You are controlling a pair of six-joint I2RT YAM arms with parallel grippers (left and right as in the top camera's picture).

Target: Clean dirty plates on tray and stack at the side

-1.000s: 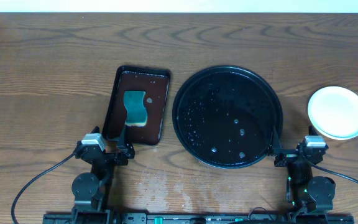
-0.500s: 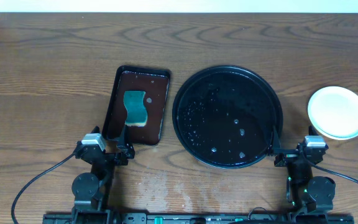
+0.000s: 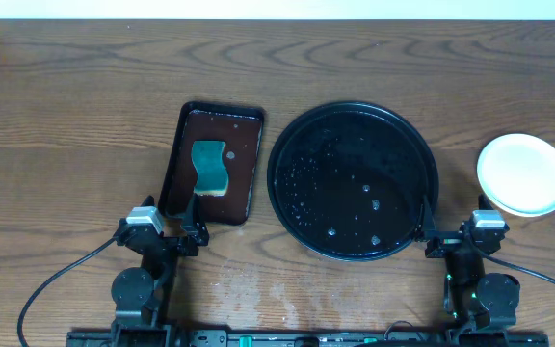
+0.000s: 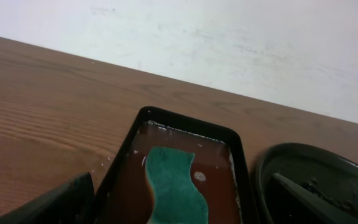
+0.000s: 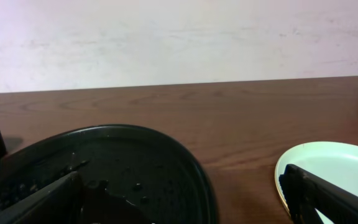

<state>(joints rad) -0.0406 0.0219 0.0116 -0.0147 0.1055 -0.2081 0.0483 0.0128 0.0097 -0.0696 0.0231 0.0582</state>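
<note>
- Overhead: the black tray (image 3: 353,108) sits in the middle of the wooden table (image 3: 66,96), and its glossy floor is dotted with droplets.
- The plates (image 3: 523,173) lie stacked to the tray's right, off it and apart from its rim. From above they read as one pale disc with a yellowish edge along the lower side, so their number cannot be told.
- Just to the black tray's left is a rectangular brown tray (image 3: 175,164) holding a teal sponge (image 3: 209,168).
- The left gripper (image 3: 160,235) rests at the near corner of the brown tray and the right gripper (image 3: 462,239) at the near right edge of the black tray. Both have their jaws spread and hold nothing. Black cables (image 3: 46,289) loop out from the grippers.
- Left wrist: the two dark fingers (image 4: 61,202) stand wide apart. One covers the near left corner of the brown tray (image 4: 185,118), the other lies across the black tray (image 4: 316,150). The sponge (image 4: 176,186) lies flat on the wet brownish floor, and a pale wall (image 4: 229,43) stands behind the table (image 4: 42,106).
- Right wrist: the fingers (image 5: 328,199) are again far apart. The left one overlaps the black tray (image 5: 135,162) and the right one hides the near edge of the plates (image 5: 334,162), where a mint-white top sits over a yellowish rim.
</note>
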